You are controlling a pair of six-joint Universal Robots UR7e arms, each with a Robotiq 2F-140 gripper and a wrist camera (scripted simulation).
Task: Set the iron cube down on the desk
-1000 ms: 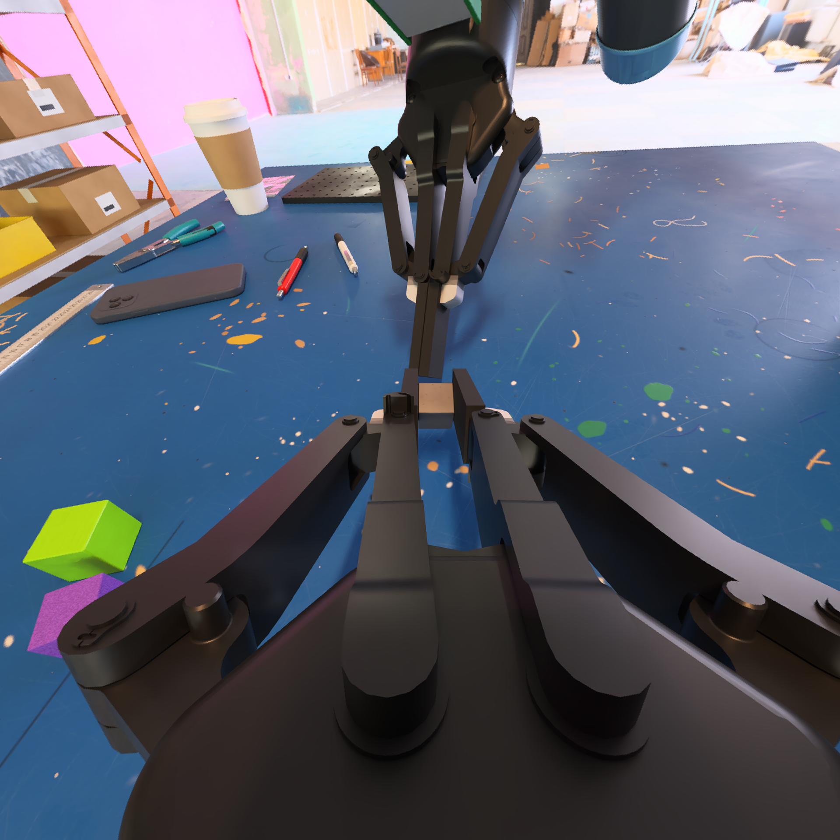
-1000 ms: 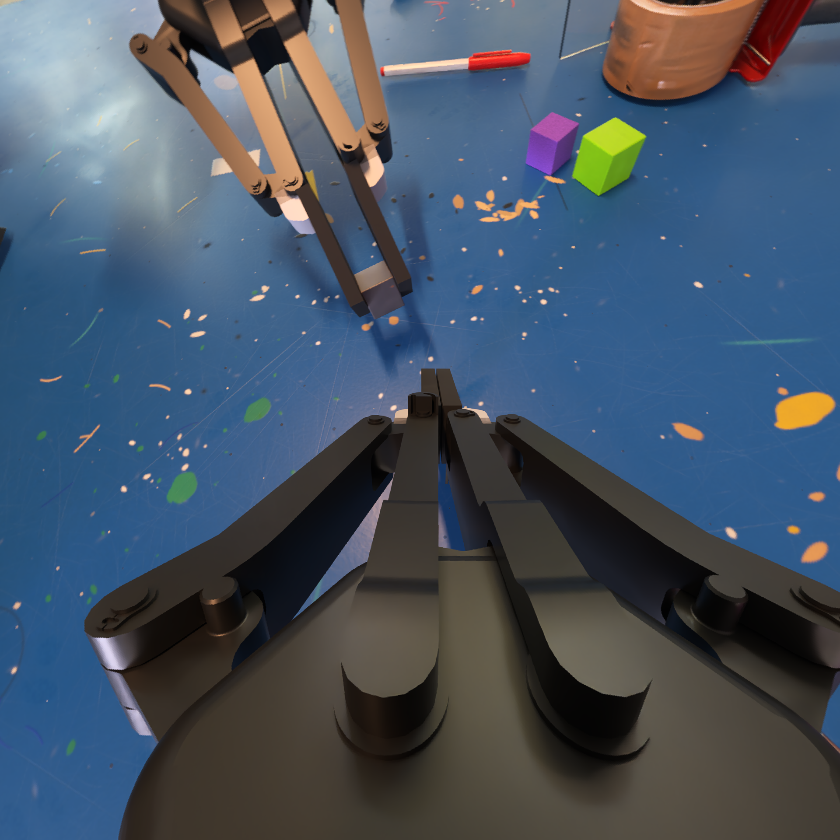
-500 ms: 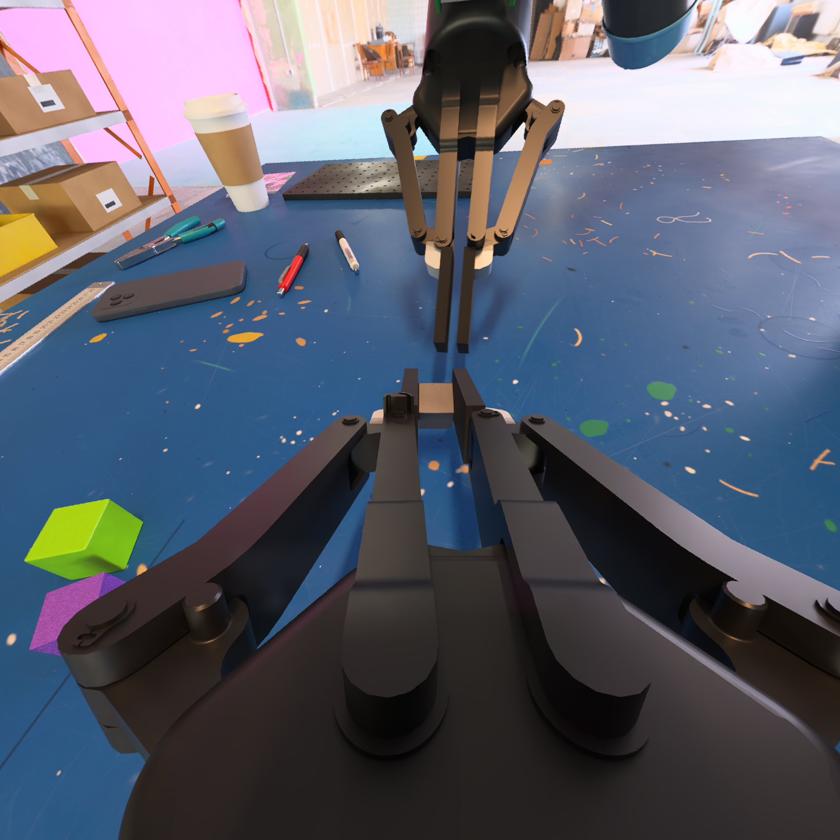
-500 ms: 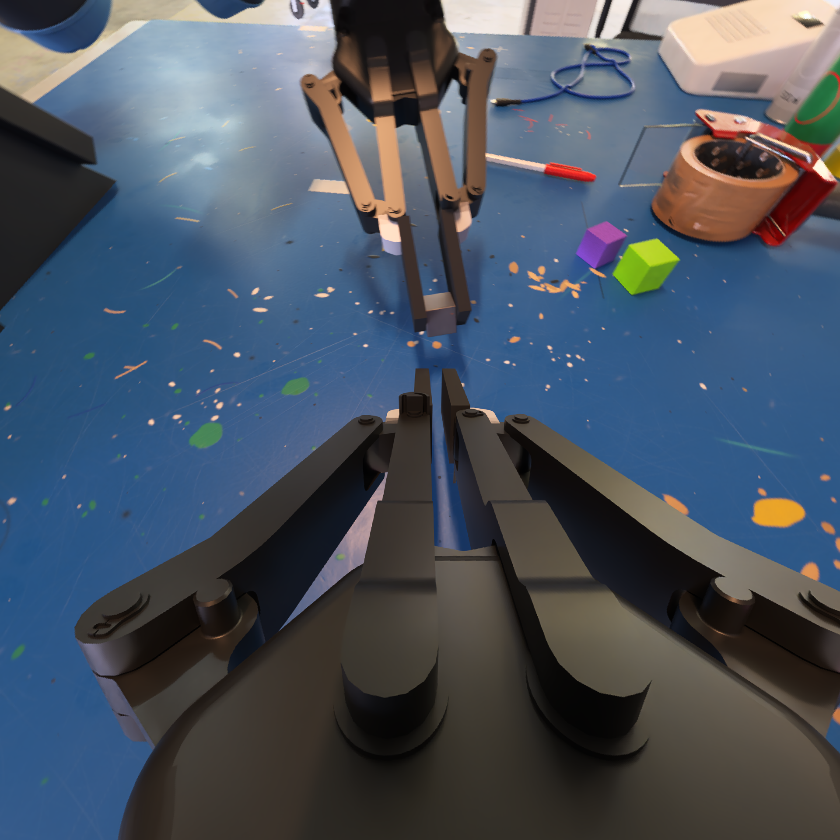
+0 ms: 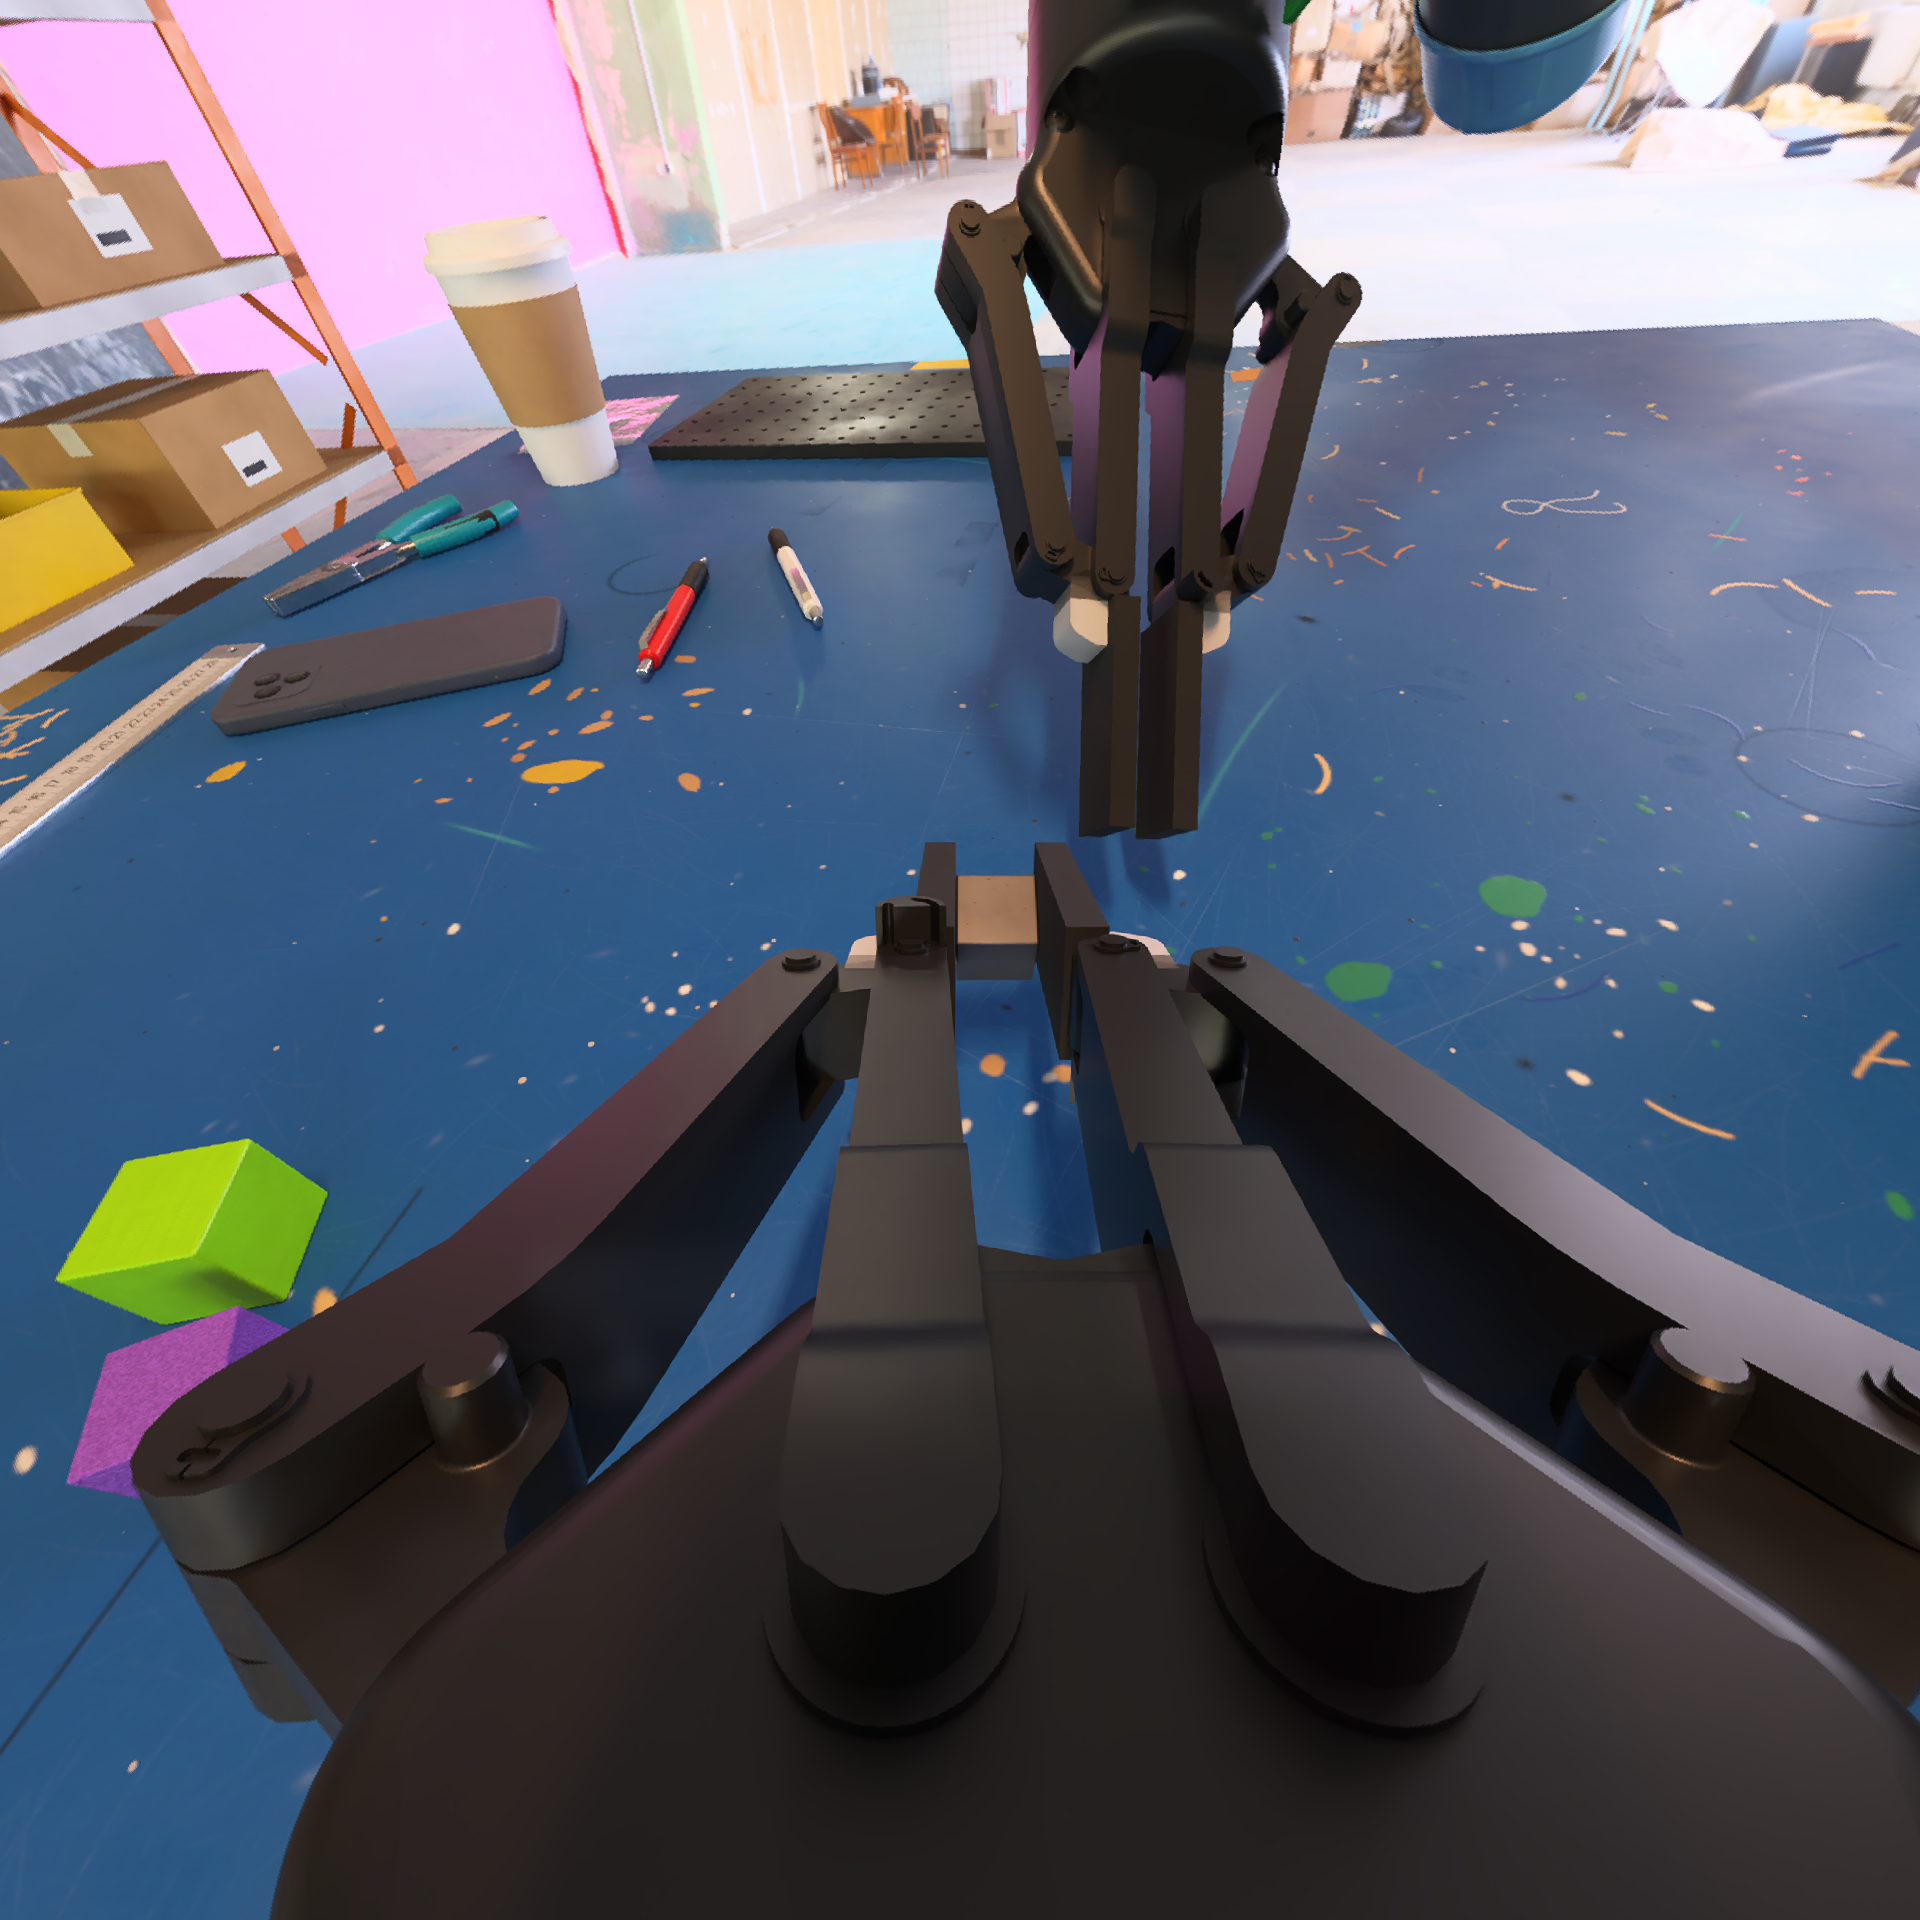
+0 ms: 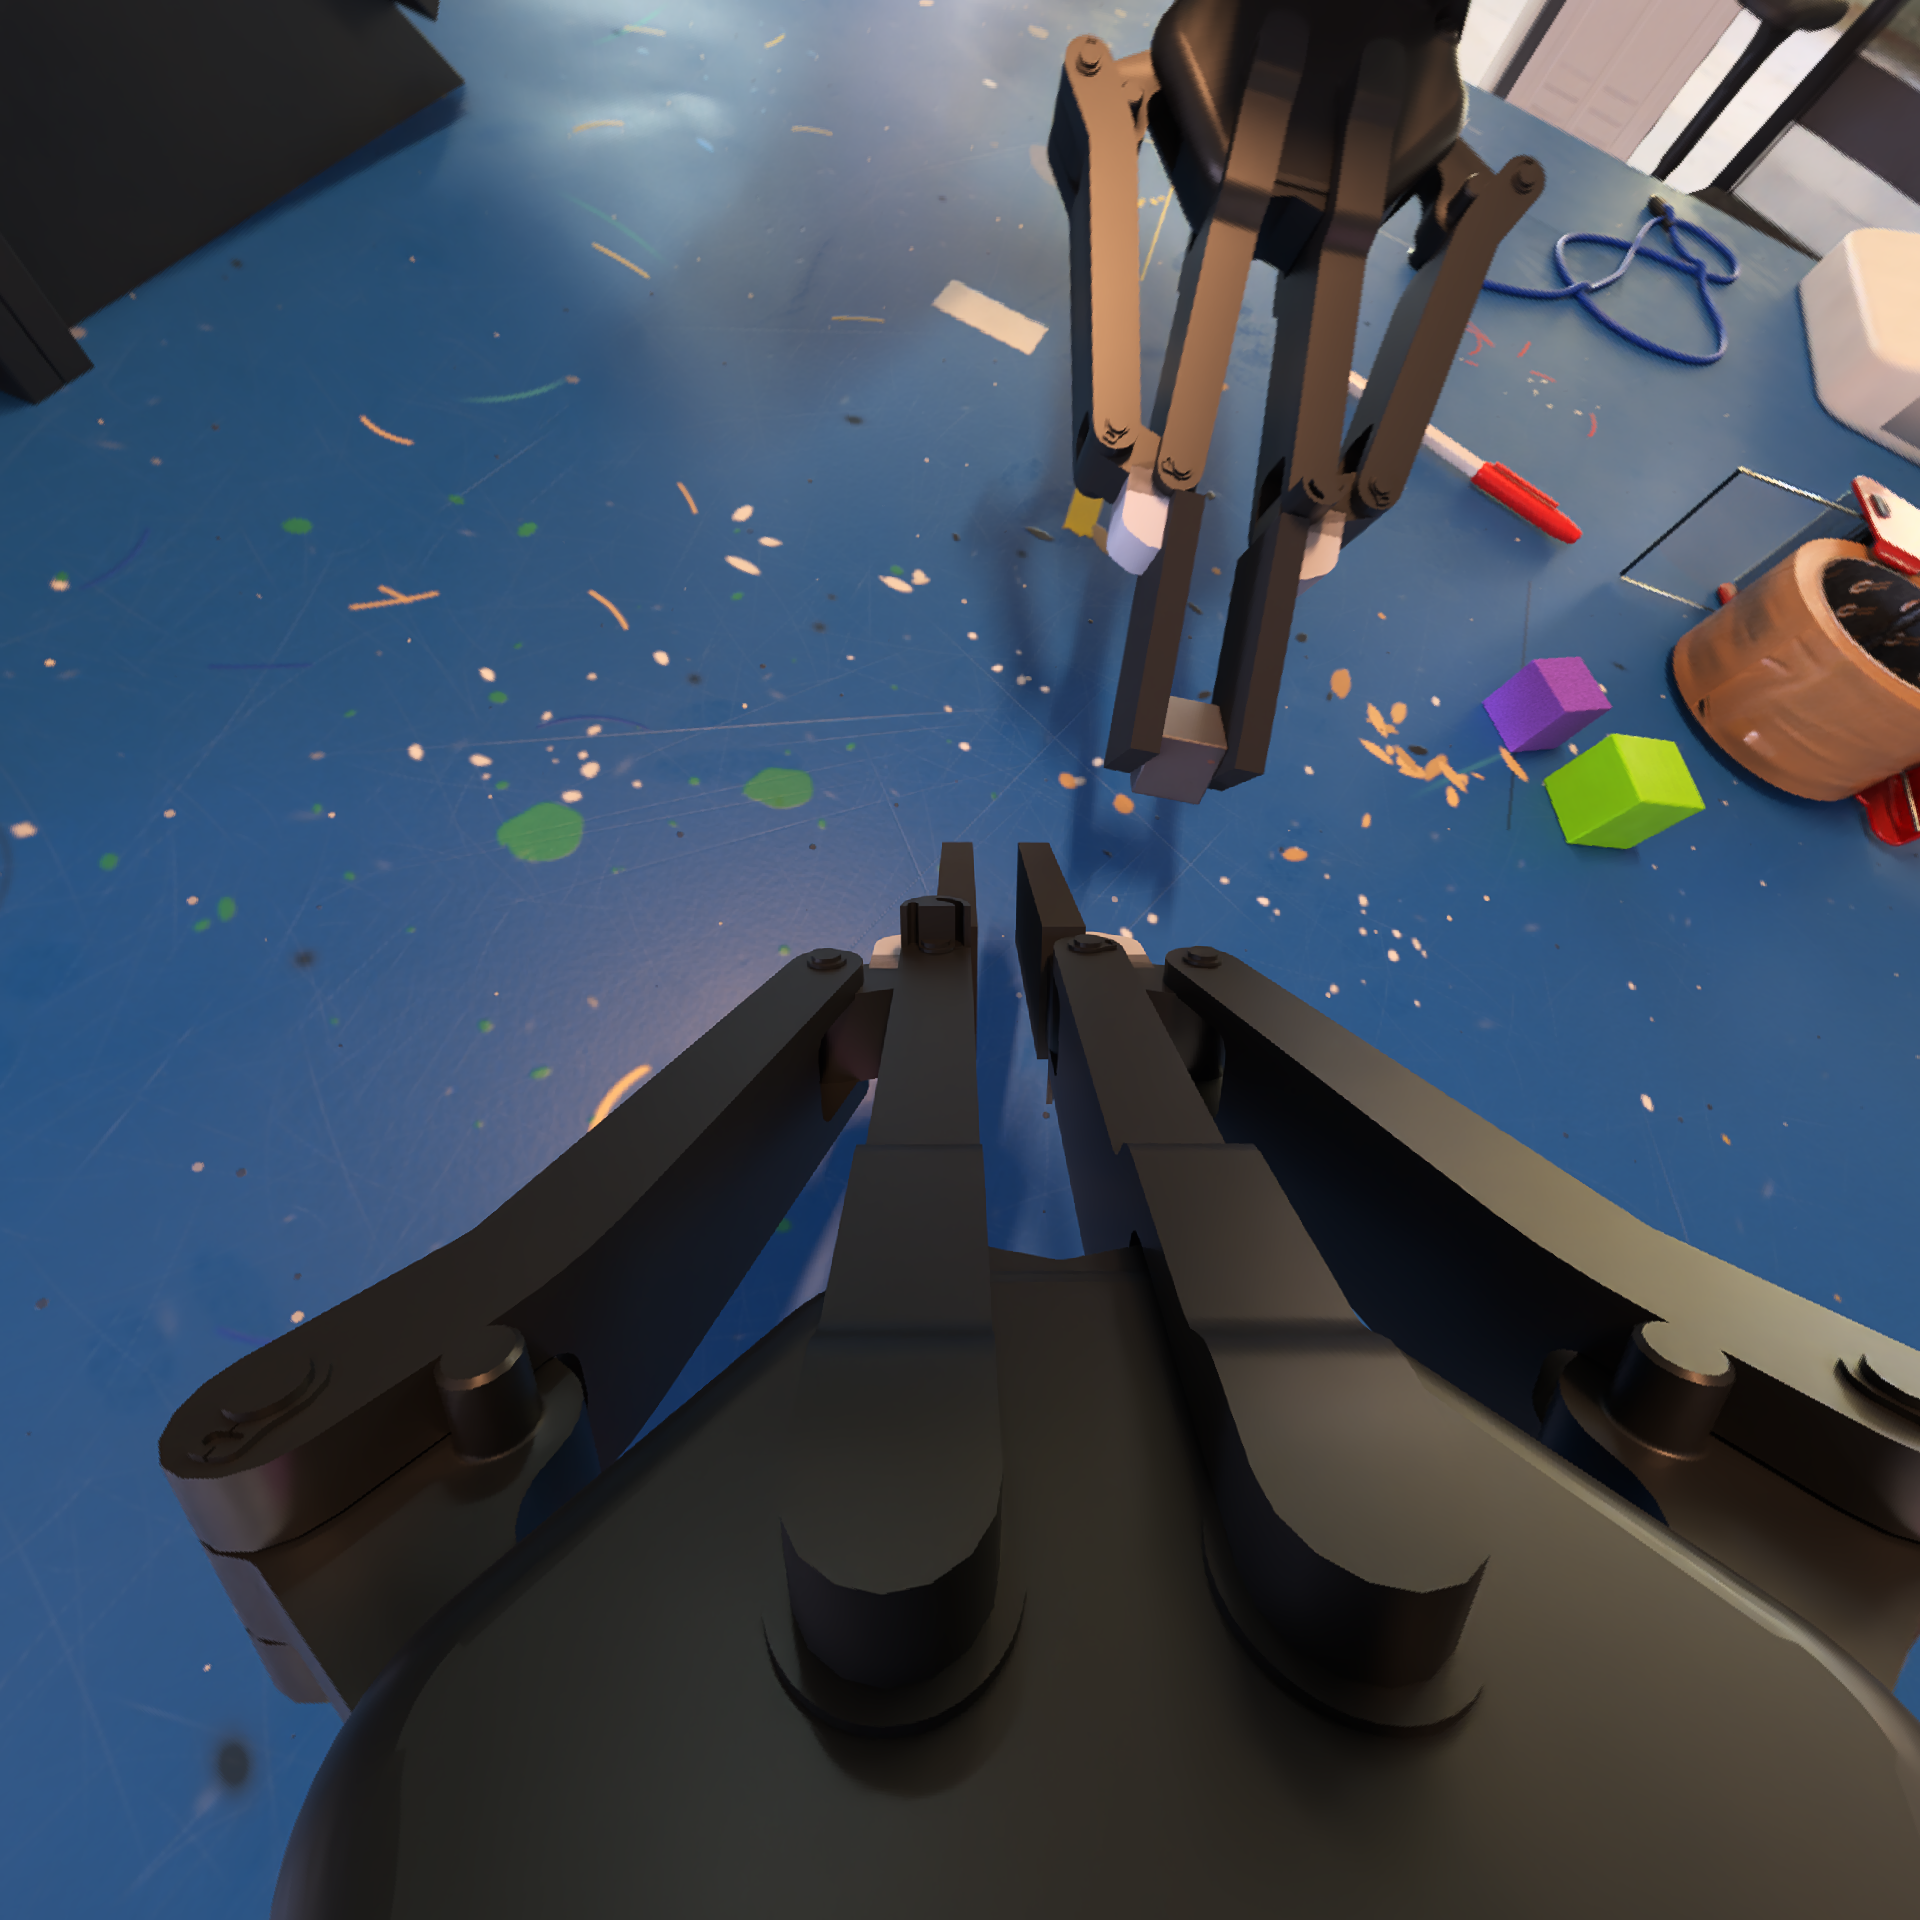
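Iron cube (image 5: 995, 910) is seen at frame centre, pinched between the left gripper (image 5: 995, 894) fingers just above the blue desk (image 5: 1558, 727) — not yet set down, release outstanding — while the right gripper (image 6: 995, 883) is held empty, narrowly parted.

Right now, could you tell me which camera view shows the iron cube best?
The right wrist view: there the iron cube shows three faces, held between the left gripper fingertips above the blue desk. The left wrist view shows it closer but with the fingers covering its sides and the gap beneath hidden.
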